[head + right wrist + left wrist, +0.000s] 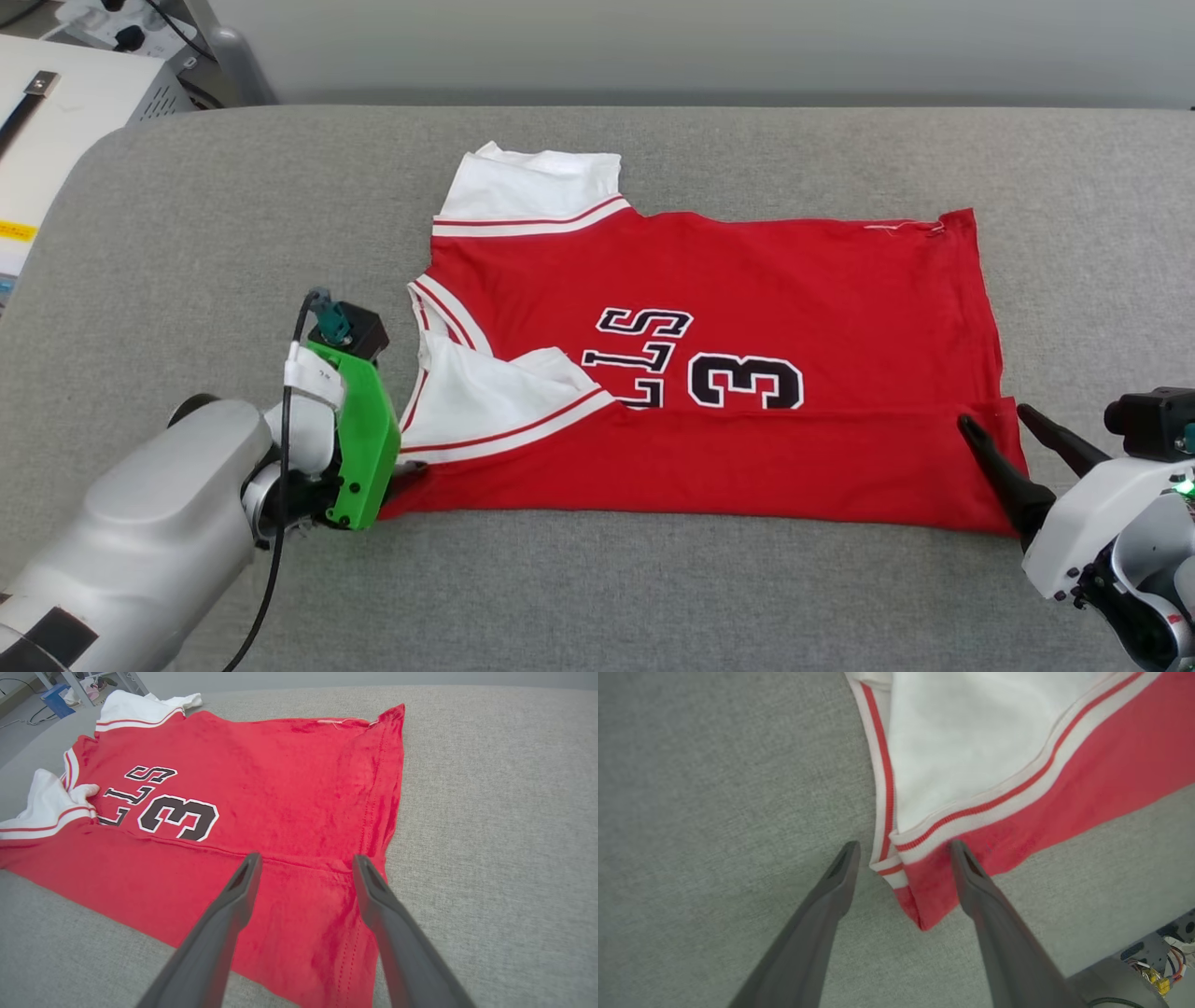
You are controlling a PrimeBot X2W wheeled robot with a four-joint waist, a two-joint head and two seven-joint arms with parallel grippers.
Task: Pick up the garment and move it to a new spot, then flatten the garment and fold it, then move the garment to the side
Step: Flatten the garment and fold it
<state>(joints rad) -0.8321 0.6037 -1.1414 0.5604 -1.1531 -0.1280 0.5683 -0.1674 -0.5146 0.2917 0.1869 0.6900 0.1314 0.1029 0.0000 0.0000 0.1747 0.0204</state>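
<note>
The red garment [728, 308] lies spread on the grey cushion, its near strip folded up over part of the lettering. One white sleeve [523, 191] lies at the far left, the other [467, 401] lies on top at the near left. My left gripper [903, 847] stands open over the garment's [1064, 788] near-left corner, the corner between its fingers. My right gripper [994, 420] is open above the near-right corner; in the right wrist view the right gripper [306, 861] hovers over the garment's [280, 774] folded edge.
The grey cushioned surface [233, 215] has free room on every side of the garment. A white table with equipment and cables [84, 75] stands beyond the far-left corner. A pale wall runs behind.
</note>
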